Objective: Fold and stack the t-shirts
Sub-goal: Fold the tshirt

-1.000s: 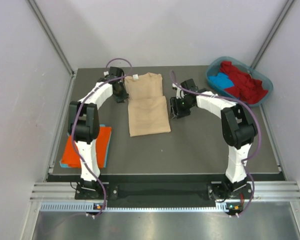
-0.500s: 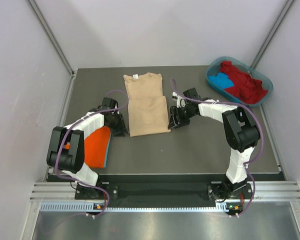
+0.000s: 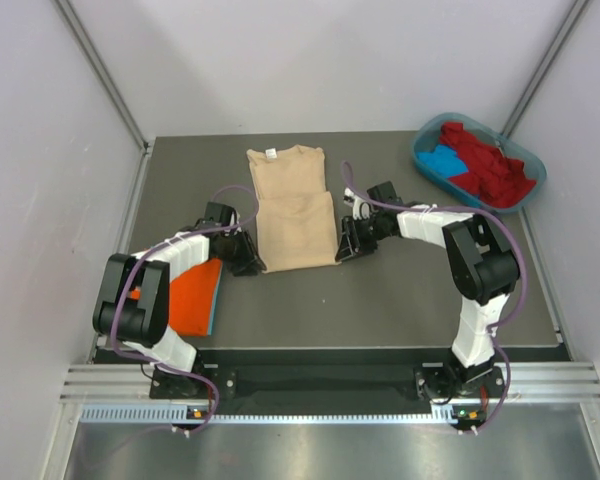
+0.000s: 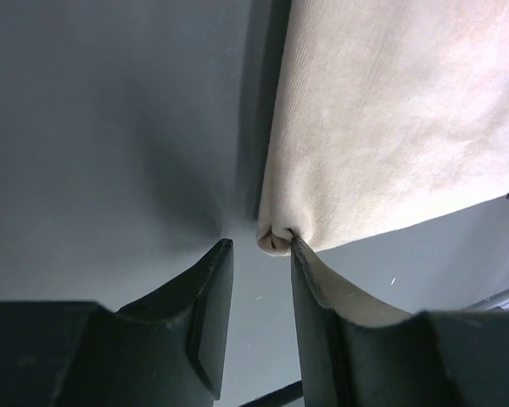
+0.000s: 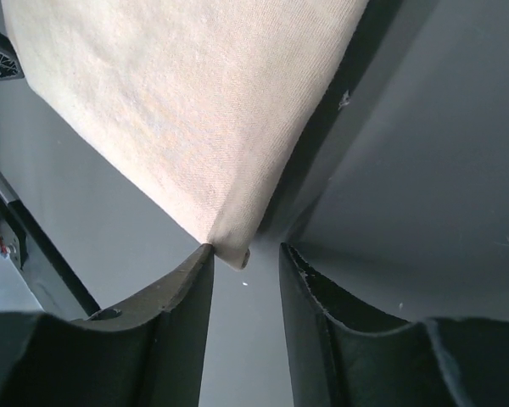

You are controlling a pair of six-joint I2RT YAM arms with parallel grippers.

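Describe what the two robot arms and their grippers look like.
Both the left arm and the right arm have white tubular links joined by bulky black joint housings. A purple cable loops loosely along each arm. The left gripper and right gripper each carry two matte black, wedge-shaped fingers tapering to thin tips. No markings show.

From high above the near edge we look down on the whole table (image 3: 400, 300). Our wrist cameras sit very close, each facing one near corner of the beige shirt (image 3: 292, 215), which all views share.
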